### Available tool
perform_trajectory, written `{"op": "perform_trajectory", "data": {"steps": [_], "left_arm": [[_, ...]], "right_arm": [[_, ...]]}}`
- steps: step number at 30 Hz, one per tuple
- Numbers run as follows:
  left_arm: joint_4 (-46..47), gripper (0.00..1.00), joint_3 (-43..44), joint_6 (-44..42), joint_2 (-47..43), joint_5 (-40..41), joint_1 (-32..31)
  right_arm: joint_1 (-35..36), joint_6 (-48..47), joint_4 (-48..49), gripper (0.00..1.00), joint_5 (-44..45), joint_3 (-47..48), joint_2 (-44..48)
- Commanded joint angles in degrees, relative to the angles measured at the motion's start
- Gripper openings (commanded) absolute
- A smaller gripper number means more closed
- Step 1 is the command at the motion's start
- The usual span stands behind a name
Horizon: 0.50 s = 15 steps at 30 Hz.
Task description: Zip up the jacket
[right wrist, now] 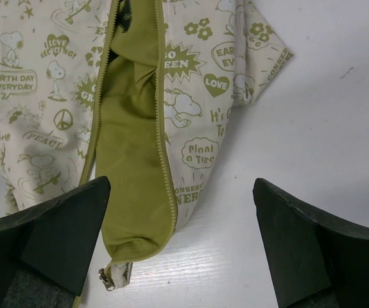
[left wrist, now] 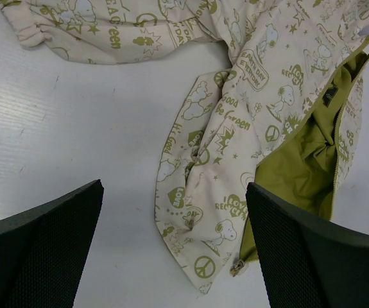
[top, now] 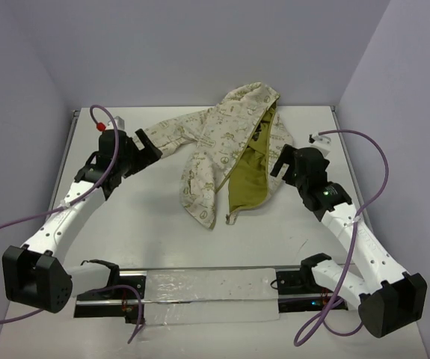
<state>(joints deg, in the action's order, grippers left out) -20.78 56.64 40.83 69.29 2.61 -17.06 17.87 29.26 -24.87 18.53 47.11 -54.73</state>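
Closest to your right wrist lens are the dark fingers of the right pincer (right wrist: 181,186), spread wide with nothing between them. The left pincer (left wrist: 174,186) stands just as wide and just as empty. Below them the white bench (top: 147,213) carries the jacket (top: 215,149), which lies flat in the middle, between the two arms and touching neither. Its hood (top: 256,97) points to the far edge and its hem (top: 203,215) toward the arm bases. One sleeve (top: 170,134) reaches out to the left, ending near the left pincer.

What your move turns on is the front opening (right wrist: 129,147), a long olive wedge of lining. It runs from the hem up to the hood, slanting away and to the right in the overhead view. It sits on the jacket's right-hand side, so the right pincer is the nearer one. That pincer hovers to the right of the opening's middle, with the opening running straight away in its view.

The two zip tracks (right wrist: 165,160) stand apart at the hem end, where the slider (right wrist: 107,277) lies just ahead of the right pincer's left finger. It looks to be on one track only, though you can't be sure from here. I'd judge that you seat both tracks in the slider and pull it along that axis toward the hood, with the left pincer pinning the hem.
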Motion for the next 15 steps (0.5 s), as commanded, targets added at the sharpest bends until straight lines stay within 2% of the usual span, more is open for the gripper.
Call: {"op": "perform_trajectory", "data": {"steps": [1,8,15], "left_arm": [[2.11,0.99,0.31,0.74,0.75,-1.42,-0.17],[3.18,0.97,-0.67,-1.05,0.34,3.82,-5.29],[1.33,0.94,4.30,-3.23,7.22,8.59,-18.25]], "right_arm": [[0.41,1.50,2.54,1.00,0.27,-1.14,-0.21],[0.41,1.22,3.44,1.00,-1.45,-2.01,0.08],[0.41,1.95,5.71,1.00,-5.91,-5.55,1.68]]}}
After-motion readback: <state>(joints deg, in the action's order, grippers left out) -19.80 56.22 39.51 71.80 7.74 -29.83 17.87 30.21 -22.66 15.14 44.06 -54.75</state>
